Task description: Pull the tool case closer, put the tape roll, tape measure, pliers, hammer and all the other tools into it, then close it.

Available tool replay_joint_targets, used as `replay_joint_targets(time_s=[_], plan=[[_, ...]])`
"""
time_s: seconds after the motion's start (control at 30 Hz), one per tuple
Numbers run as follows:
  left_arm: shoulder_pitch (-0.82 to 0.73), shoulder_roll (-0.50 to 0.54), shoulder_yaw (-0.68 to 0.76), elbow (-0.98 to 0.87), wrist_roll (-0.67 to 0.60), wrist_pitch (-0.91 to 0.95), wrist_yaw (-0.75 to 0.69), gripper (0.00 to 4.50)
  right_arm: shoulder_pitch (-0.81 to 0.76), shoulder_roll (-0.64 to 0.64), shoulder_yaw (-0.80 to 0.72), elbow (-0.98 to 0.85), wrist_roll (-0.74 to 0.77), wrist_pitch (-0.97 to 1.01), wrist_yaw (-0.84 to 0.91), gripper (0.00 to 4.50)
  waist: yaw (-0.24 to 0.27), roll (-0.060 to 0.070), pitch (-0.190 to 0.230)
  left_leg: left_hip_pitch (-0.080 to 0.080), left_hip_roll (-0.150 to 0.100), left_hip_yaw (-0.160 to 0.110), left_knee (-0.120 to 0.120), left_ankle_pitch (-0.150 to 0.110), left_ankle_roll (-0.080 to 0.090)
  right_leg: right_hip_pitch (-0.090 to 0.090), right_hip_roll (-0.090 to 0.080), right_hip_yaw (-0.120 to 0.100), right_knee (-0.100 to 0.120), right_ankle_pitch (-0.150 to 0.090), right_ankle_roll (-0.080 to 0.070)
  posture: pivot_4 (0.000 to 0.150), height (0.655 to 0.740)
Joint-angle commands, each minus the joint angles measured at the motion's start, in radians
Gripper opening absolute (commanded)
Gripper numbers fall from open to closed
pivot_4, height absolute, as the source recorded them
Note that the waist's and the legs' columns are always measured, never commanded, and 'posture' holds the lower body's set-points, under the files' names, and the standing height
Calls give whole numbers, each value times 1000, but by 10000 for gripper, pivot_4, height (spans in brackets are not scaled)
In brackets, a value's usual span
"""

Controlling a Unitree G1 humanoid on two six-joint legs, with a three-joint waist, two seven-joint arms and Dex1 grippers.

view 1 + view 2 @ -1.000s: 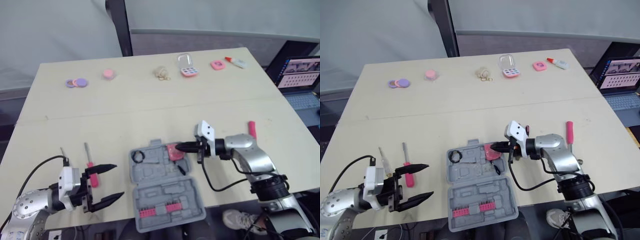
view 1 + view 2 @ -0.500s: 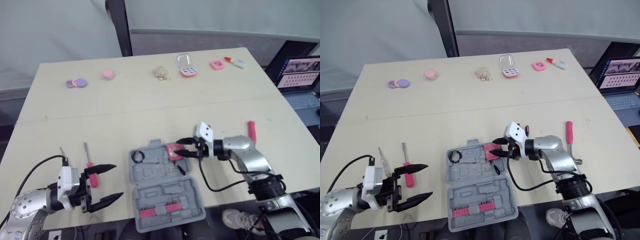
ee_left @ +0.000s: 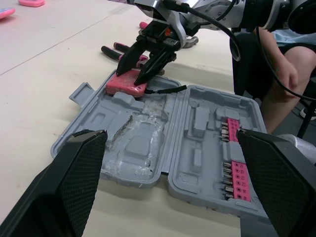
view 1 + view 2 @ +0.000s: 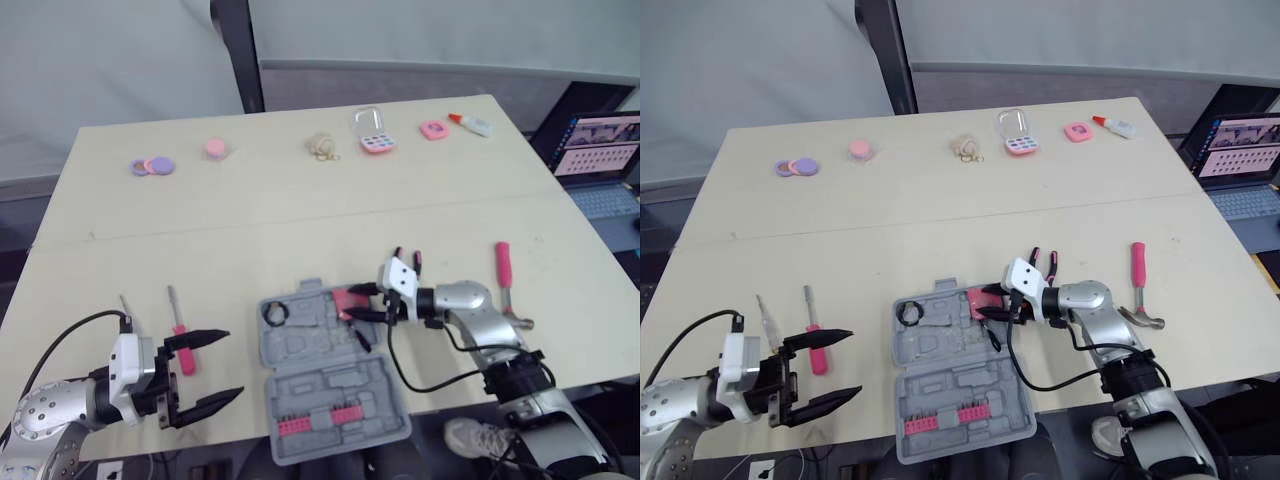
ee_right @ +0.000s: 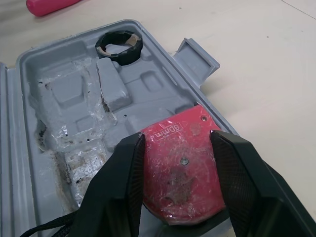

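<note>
We are logging the left end effector hanging, jaws apart, by the table's near-left edge. Right end effector, jaws spread, is straddling the tape measure at the tool case's far-right corner. We are judging it needs seating level.

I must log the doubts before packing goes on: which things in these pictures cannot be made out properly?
Pliers: eye views, working end hidden behind the right tool.
Thin tool beside the pink screwdriver: lower end behind the left tool.
Beige clump at the far edge of the table: too small to identify.
Laptop: cut off by the right edge.
</note>
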Motion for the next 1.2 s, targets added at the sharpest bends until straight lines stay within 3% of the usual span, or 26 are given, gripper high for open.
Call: replay_joint_targets(time_s=[0.03,0.3,0.57,0.73,0.9,1.03,1.2], plan=[[4,9,20,-41,-14,4,5,45000,-12,2,19,53,-50,-55,-30,21973,0,0,0,0,0,0,0,0,0,0,0,0,0,0,0,1500,7400],[-4,5,11,-49,-9,14,12,45000,11,-9,32,80,-73,-93,-34,21973,0,0,0,2,0,-1,0,0,0,3,0,0,0,0,0,1500,7400],[-21,-4,-12,-48,-3,19,14,45000,20,-18,3,-24,-29,-47,-27,21973,2,0,0,3,0,-2,0,0,0,5,0,-1,-1,0,0,1500,7400],[-49,-21,-26,-32,-13,38,41,45000,28,-55,-41,-240,43,85,-24,21973,2,0,0,2,1,-2,0,0,0,5,0,-1,-2,0,0,1500,7400],[-81,-52,-52,-20,-1,64,88,45000,74,-152,-116,-536,174,381,-35,21973,7,0,0,2,1,-3,0,0,0,5,0,-1,-3,0,0,1500,7400],[-72,-46,-73,-21,22,97,112,45000,191,-257,-214,-753,293,625,-70,21973,24,0,0,1,1,-3,0,0,0,5,-1,-1,-4,0,0,1500,7400],[-26,-41,-85,-39,25,160,145,45000,410,-354,-319,-950,396,747,-86,21973,34,0,0,2,1,-2,0,0,0,7,0,-1,-7,0,0,1500,7400]])
